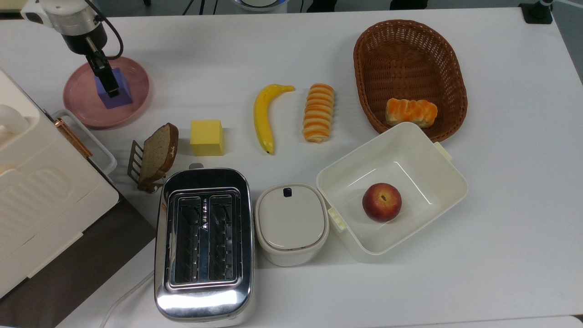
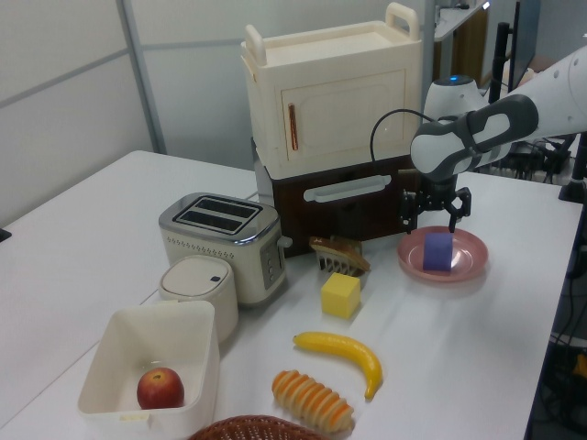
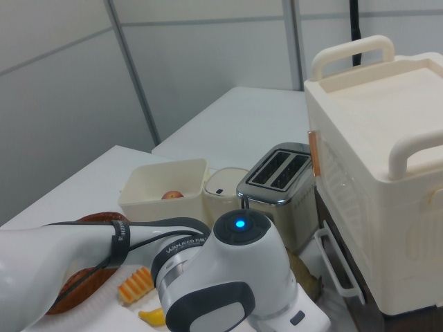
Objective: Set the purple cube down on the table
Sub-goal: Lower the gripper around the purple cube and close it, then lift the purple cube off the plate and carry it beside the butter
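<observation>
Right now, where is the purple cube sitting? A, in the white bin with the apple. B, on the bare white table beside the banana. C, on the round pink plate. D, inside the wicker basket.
C: the purple cube rests on the pink plate at the top view's upper left, with the claw right at it.

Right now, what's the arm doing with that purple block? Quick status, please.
Gripper open, just above the purple cube. Cube sits on the pink plate, not gripped, not yet on the table. Nothing in the way.
</observation>
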`<state>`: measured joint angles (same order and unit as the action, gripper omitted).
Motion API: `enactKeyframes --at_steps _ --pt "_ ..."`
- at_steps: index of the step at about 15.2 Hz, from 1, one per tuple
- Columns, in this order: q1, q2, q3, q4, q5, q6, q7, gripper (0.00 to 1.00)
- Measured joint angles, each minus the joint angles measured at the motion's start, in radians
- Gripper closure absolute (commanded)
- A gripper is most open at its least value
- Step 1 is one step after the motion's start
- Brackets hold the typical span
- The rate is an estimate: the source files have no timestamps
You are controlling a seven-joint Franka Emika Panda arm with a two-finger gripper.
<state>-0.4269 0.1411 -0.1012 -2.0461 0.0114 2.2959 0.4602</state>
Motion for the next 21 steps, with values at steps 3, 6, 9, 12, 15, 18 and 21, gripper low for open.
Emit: enactKeyframes --at_steps 3,6,9,12,15,18,21 --pt "-0.002 0.000 -0.003 -0.006 0.000 0.000 0.000 0.00" --pt "-0.005 0.001 -0.005 -0.014 0.000 0.000 0.000 0.00" --pt "-0.007 0.003 -0.006 -0.020 0.000 0.000 0.000 0.00" --pt "-0.013 0.008 -0.007 -0.029 -0.001 0.008 0.000 0.00" --pt "-0.014 0.022 -0.007 -0.033 -0.002 0.029 0.000 0.00" --pt "-0.014 0.035 -0.007 -0.034 -0.004 0.035 0.000 0.00" --pt "-0.014 0.044 -0.007 -0.034 -0.018 0.051 0.000 0.00"
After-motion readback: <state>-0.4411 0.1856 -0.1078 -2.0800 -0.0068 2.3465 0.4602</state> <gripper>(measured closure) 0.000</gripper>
